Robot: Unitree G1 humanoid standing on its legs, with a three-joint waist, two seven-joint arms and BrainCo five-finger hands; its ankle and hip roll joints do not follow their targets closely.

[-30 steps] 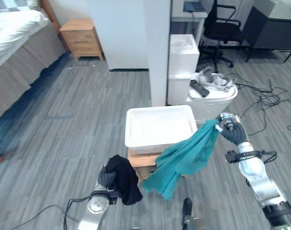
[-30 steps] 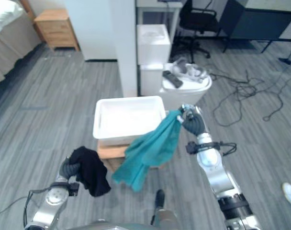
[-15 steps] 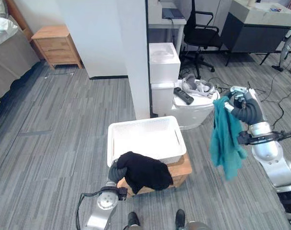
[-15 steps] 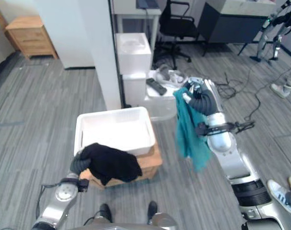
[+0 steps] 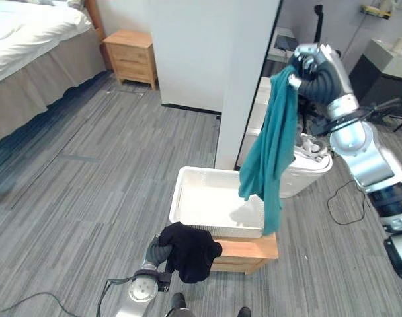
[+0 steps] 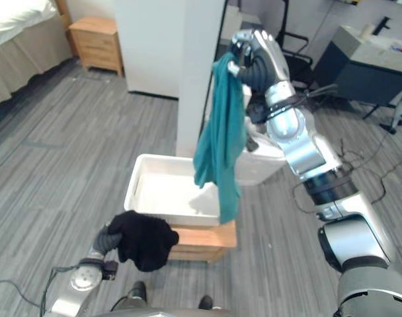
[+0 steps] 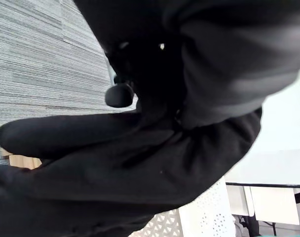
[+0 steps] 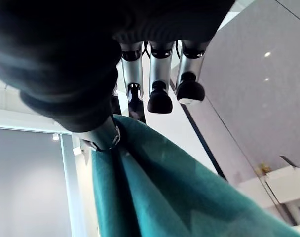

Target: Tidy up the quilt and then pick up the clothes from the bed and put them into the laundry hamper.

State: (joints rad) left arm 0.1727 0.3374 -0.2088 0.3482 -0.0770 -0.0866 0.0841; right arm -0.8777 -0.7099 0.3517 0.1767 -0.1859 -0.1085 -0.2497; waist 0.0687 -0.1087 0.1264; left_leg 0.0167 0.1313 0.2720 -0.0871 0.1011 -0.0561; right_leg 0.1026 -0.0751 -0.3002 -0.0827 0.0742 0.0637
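A grey wood-patterned plank floor (image 5: pixel 108 172) spread under everything, and a bed with white bedding and a beige skirt (image 5: pixel 36 63) stood far off to the left of both hands, with a light wooden nightstand (image 5: pixel 129 56) just past its foot. A white square pillar (image 5: pixel 244 72) rose directly behind the raised right hand's load.

Below and a little left of the right hand sat the white perforated plastic laundry hamper (image 5: pixel 188 205), resting on a low light-wood crate (image 5: pixel 254 251). The hamper held no clothing in either eye view. A white round container with a lid (image 5: pixel 305 165) stood on the floor beneath the right forearm, just beside the hamper's right side.

The long teal cloth garment (image 5: pixel 270 148) hung straight down from the right hand (image 5: pixel 313 72), which was lifted high at the upper right. Its fingers (image 8: pixel 160 94) were curled over the bunched top of the garment and pinched it, as the right wrist view showed. The garment's lower hem dangled over the hamper's right half, above its rim rather than inside it.

The black crumpled cloth garment (image 5: pixel 188 249) was bunched in the left hand (image 5: pixel 155 252), low in front of the hamper's near edge and next to the crate. The left wrist view showed dark cloth (image 7: pixel 140 163) wrapped close over the hand, so the grip was closed round that garment.
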